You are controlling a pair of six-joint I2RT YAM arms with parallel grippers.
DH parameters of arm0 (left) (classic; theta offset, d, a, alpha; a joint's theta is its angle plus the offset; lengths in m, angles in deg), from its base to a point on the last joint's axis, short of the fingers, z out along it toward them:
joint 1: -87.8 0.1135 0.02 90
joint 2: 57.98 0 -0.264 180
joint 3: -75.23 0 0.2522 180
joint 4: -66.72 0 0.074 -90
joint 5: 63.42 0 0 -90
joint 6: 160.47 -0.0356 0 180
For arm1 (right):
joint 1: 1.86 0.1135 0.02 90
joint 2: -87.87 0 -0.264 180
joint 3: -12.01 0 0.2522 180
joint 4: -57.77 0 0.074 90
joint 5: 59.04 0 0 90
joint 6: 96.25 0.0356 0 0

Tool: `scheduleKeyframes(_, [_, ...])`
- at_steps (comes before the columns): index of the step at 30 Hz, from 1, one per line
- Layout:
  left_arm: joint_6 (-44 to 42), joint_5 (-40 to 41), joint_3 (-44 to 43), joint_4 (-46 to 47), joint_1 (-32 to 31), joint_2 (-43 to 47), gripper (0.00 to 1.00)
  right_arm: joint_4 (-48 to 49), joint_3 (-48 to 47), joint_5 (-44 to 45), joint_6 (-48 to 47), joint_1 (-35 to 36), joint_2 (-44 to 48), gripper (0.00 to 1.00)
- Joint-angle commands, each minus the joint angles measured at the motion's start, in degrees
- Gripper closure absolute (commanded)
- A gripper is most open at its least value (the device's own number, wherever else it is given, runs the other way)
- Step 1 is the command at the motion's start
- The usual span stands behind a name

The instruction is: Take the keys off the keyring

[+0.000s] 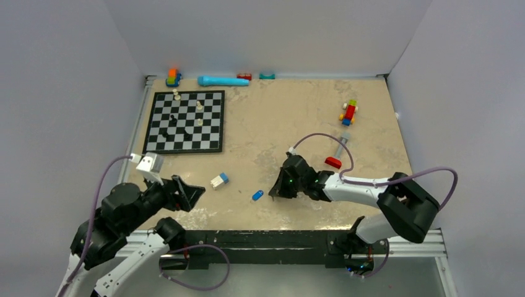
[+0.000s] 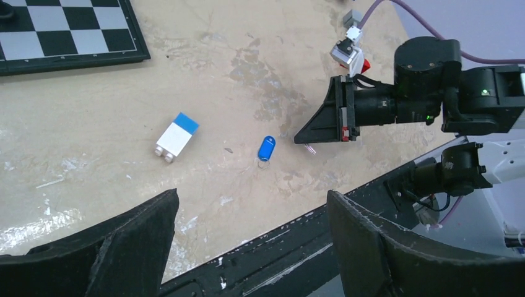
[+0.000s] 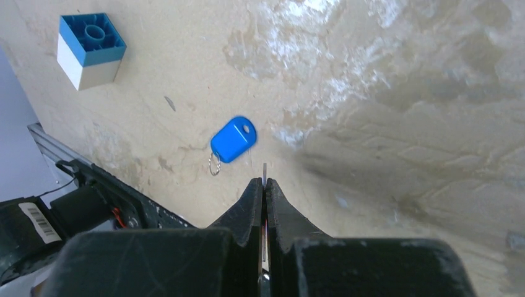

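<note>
From here I count two tools, the left tool (image 2: 252,197) and the right tool (image 3: 264,185). One thin pale key and a blue keyring tag. One white-and-blue block (image 3: 90,49), one chessboard (image 1: 186,120), one long blue tube (image 1: 223,80), one loose red brick (image 1: 333,162), two stacked-brick toys (image 1: 173,77) (image 1: 349,112).

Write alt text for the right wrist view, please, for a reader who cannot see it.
The right claw is shut on a thin silver key that pokes out edge-on past its tips. Just ahead, a blue keyring tag with a small ring lies flat on the beige table; a white-and-blue block sits at upper left.
</note>
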Motion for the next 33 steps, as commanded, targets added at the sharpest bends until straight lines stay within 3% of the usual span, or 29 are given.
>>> scheduleKeyframes(1, [-2.41,2.61,2.17,-1.3,-0.26,7.35,0.06,3.02,-4.05,-0.43,-2.65,-0.69,-3.06,1.0])
scheduleKeyframes(8, [-2.06,1.9,2.47,-1.54,-0.22,7.19,0.05,0.27,-6.25,0.75,-4.99,-2.11,-4.47,0.96])
scheduleKeyframes(12, [-2.02,1.68,2.54,-1.47,-0.29,7.76,0.05,-5.3,-8.76,2.12,-8.35,-3.63,-4.51,0.86])
scheduleKeyframes(13, [-1.95,1.81,2.56,-1.46,-0.22,8.25,0.05,-6.11,-9.1,2.7,-8.72,-3.85,-4.34,0.8])
scheduleKeyframes(14, [-1.88,1.9,2.65,-1.5,-0.25,8.62,0.05,-7.11,-9.41,3.19,-9.31,-4.12,-4.01,0.67])
scheduleKeyframes(16, [-1.77,2.01,2.67,-1.54,-0.22,9.06,0.05,-10.24,-10.22,3.89,-10.41,-4.52,-3.9,0.27])
scheduleKeyframes(17, [-1.77,2.01,2.66,-1.56,-0.21,9.11,0.05,-11.81,-10.78,4.03,-10.85,-4.51,-3.72,0.22])
scheduleKeyframes(21, [-1.78,2.06,2.66,-1.6,-0.27,8.91,0.05,-19.15,-12.58,7.53,-11.34,-4.52,0.27,0.15])
scheduleKeyframes(33, [-1.78,1.82,2.7,-1.46,-0.21,8.31,0.04,-35.27,-17.9,13.52,-15.54,-4.42,24.96,0.06])
